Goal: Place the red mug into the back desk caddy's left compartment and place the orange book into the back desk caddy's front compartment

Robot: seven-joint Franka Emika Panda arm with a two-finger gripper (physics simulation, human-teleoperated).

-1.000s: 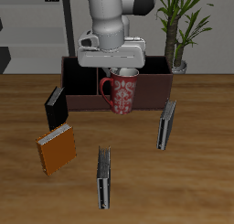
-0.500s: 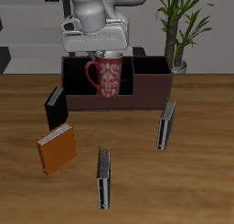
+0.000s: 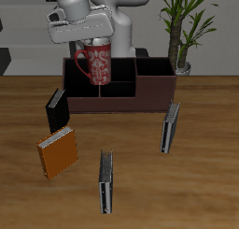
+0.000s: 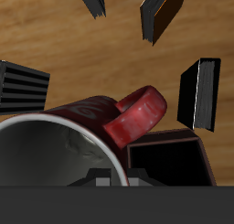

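Claw (image 3: 96, 48): closed on the mug's rim, holding it up.
Mug (image 3: 97, 64): in the air over the caddy (image 3: 154, 94).
Orange book (image 3: 58, 152): standing on the surface (image 3: 201, 181).

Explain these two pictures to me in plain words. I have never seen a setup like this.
These are computer-simulated pictures of a robot arm working at a wooden table. One camera looks on from outside; the other sits on the arm's gripper, a two-finger clamp. The gripper holds a red mug in the air above a dark compartmented box, the back desk caddy. The close-up shows the same mug from just above. On the table lie an orange book, a black book and two grey-black books standing on edge.
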